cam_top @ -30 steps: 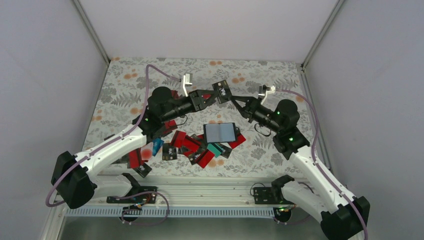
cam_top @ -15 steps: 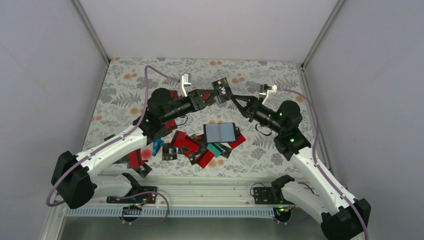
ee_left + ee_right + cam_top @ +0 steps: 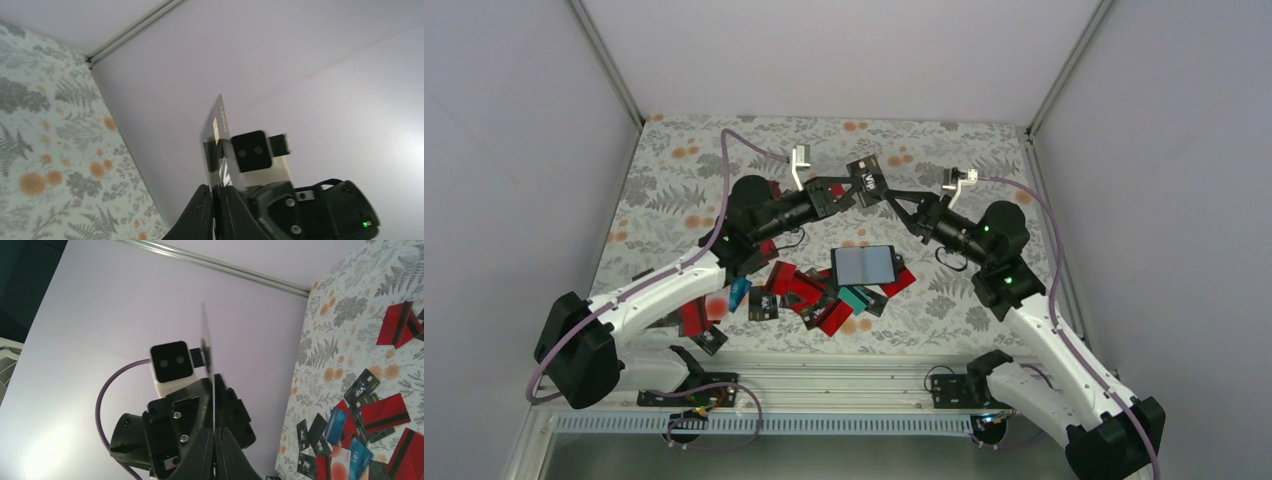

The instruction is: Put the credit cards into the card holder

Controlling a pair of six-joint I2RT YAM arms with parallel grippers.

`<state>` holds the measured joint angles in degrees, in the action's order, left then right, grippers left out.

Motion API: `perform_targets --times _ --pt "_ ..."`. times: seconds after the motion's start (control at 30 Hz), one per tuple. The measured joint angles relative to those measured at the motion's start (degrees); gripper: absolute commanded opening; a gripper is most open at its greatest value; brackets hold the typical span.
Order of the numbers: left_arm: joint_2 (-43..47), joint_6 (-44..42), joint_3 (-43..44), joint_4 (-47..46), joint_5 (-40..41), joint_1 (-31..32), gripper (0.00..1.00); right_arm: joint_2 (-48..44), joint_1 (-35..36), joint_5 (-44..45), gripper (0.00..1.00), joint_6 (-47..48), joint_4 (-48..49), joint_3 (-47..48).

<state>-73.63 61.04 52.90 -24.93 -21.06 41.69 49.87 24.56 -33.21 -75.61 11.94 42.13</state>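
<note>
Bright diffuse light, soft shadows, mild glare, sharp overall

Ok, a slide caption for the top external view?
Left gripper and right gripper pinch one black card in mid-air; scattered credit cards and the card holder lie on the table.

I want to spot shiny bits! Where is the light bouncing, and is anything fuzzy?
Top view: the card holder shines pale grey-blue, probably glare. Left wrist view: the wall glows brightest at the right edge; the left gripper looks dark and soft. Right wrist view: the black card is edge-on, just a thin line.
</note>
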Motion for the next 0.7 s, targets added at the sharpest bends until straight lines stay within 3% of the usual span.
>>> perform_targets --times 0.07,0.2,0.27,0.53,0.7 --pt "0.07 0.31 0.00 -1.03 -0.20 0.02 0.02 0.09 -0.11 0.00 0.04 0.02 -0.59 0.00" --pt "0.17 0.39 0.02 -1.11 -0.22 0.02 0.02 0.79 -0.20 0.02 0.42 1.81 -2.82 0.35" --pt "0.28 -0.24 0.02 0.68 0.11 0.02 0.02 1.31 -0.28 0.39 0.50 3.93 -6.01 1.20" --pt "0.81 -6.67 0.63 16.92 4.63 -0.02 0.02 4.33 -2.03 6.54 0.55 21.05 -23.67 5.92" --pt "-2.27 -9.77 0.68 22.73 5.20 -0.04 0.02 8.94 -2.91 8.22 0.53 29.44 -28.83 3.76"
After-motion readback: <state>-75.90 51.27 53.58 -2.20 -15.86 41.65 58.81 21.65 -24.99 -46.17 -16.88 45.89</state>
